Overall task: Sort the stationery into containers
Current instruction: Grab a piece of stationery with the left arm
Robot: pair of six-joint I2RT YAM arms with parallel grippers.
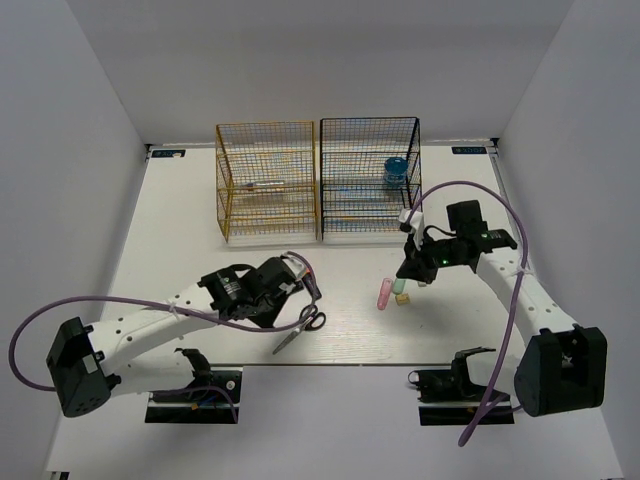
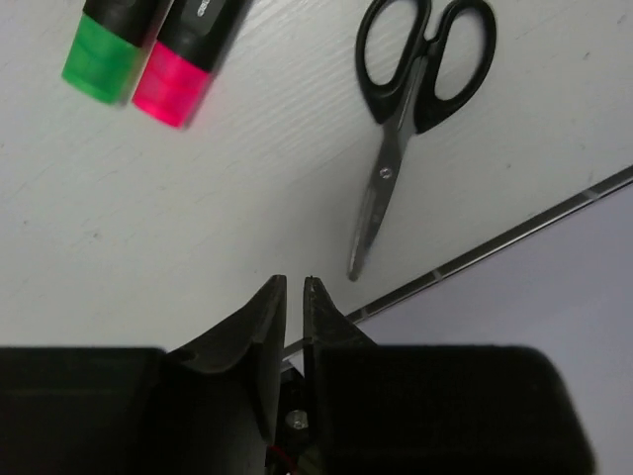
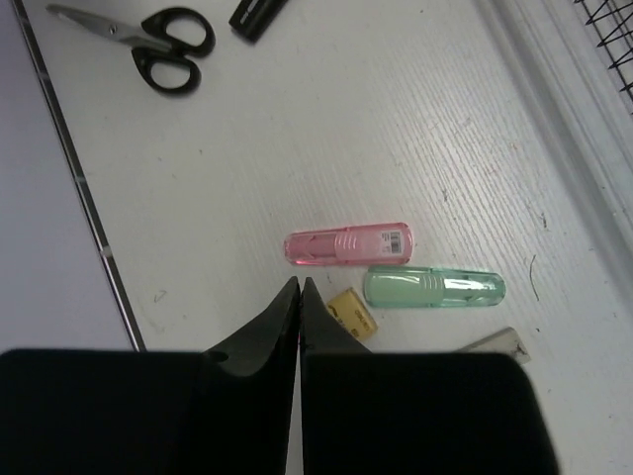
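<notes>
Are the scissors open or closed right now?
Closed: the scissors lie flat, blades together in a single point, handle loops side by side.

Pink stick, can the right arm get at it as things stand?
Probably yes. The pink stick lies flat just ahead of the right gripper, with nothing over it. The green stick lies close beside it, and the jaws are shut, so they must open first.
</notes>
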